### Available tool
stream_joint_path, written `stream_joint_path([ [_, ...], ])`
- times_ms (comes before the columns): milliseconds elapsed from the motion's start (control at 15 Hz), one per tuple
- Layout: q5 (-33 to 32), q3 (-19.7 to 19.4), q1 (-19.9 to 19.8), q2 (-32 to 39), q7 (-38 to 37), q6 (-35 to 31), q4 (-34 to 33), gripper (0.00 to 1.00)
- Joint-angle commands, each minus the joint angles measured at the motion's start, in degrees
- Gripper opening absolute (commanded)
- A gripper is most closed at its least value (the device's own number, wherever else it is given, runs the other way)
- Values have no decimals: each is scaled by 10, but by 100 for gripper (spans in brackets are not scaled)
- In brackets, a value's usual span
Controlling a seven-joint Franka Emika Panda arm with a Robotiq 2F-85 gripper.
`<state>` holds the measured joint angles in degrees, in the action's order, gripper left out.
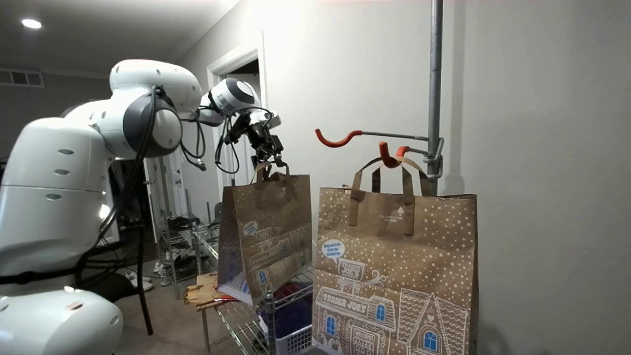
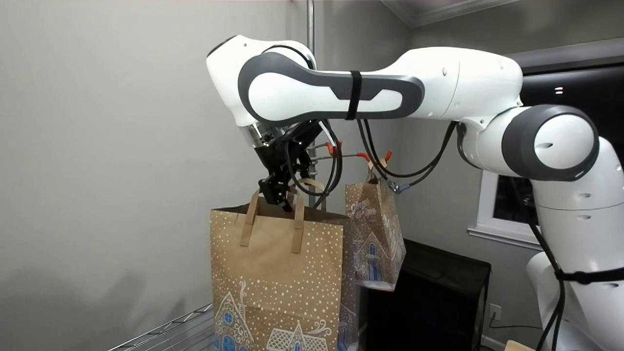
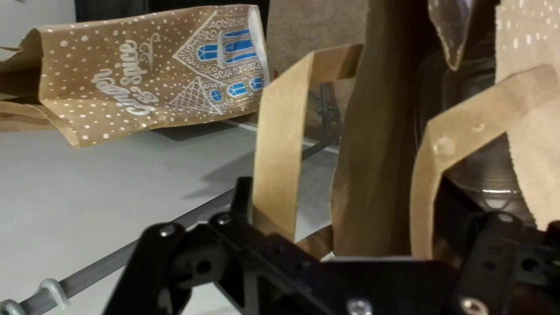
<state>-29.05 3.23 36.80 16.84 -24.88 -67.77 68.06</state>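
Observation:
My gripper (image 1: 267, 161) is above a brown paper bag (image 1: 278, 236) with white dots and printed houses. It also shows in the other exterior picture (image 2: 281, 197), low at the mouth of the same bag (image 2: 278, 278). In the wrist view the gripper (image 3: 348, 188) has its fingers wide apart. One bag handle (image 3: 280, 153) lies beside the left finger. The second handle (image 3: 463, 122) lies beside the right finger. Both straps run between the fingers, which are not closed on them. Something clear, like plastic, shows inside the bag. Whether the bag rests on the shelf cannot be told.
A second printed paper bag (image 1: 394, 276) hangs by its handles on a red-tipped hook (image 1: 389, 157). It shows in the wrist view (image 3: 153, 74) too. Another red hook (image 1: 340, 143) juts from the metal pole (image 1: 436, 74). A wire shelf (image 1: 236, 320) and black covered box (image 2: 424, 297) stand below.

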Motion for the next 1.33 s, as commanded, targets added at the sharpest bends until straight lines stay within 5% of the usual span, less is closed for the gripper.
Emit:
stream_joint_path([
  [0,76,0,-21,-29,-56,-60,35,100],
  [67,95,0,-26,-34,-69,-79,40,75],
  [800,133,-2,-33,-71,-99,-197,101,7],
  [1267,133,1,-30,-96,-98,-218,124,0],
])
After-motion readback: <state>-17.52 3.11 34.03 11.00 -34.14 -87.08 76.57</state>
